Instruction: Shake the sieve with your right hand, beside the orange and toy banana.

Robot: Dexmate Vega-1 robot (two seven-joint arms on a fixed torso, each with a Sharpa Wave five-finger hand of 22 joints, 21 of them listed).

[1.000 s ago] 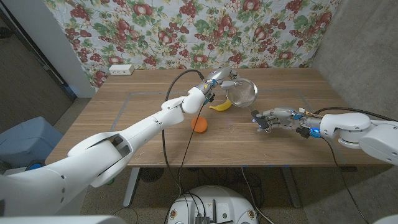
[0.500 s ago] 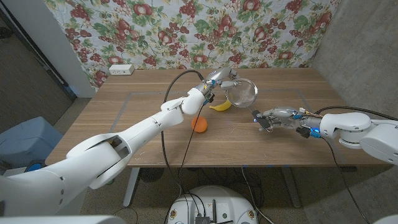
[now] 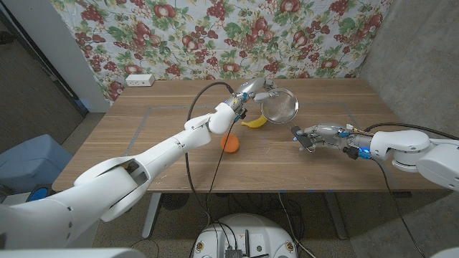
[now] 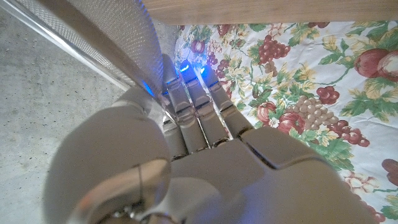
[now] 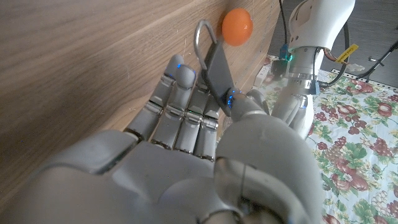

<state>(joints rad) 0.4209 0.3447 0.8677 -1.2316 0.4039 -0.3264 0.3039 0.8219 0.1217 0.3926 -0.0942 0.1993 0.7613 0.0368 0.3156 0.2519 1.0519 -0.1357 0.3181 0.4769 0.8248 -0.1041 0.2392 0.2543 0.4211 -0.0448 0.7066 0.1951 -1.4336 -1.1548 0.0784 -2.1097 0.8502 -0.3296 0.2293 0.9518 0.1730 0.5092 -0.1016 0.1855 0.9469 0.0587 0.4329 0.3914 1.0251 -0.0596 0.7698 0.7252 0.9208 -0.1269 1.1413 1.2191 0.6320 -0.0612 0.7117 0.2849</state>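
A round metal sieve (image 3: 279,106) hangs tilted above the table (image 3: 158,143), just behind the toy banana (image 3: 254,122). My left hand (image 3: 249,92) holds it at its rim; in the left wrist view the mesh (image 4: 93,25) lies right against that hand (image 4: 186,143). The orange (image 3: 230,143) lies in front of the banana. My right hand (image 3: 313,136) hovers low to the sieve's right. In the right wrist view this hand (image 5: 180,143) pinches a dark handle (image 5: 216,68) with a metal loop, pointing toward the orange (image 5: 237,26). The handle joins the bowl.
A white power strip (image 3: 139,79) lies at the table's back left. A floral cloth (image 3: 215,36) hangs behind the table. A blue bin (image 3: 29,161) stands on the floor to the left. My left arm (image 5: 311,37) and its cable cross the table's middle.
The sieve has tipped up a little and shifted slightly back and right in my left hand. The right hand, orange and banana have stayed where they were.
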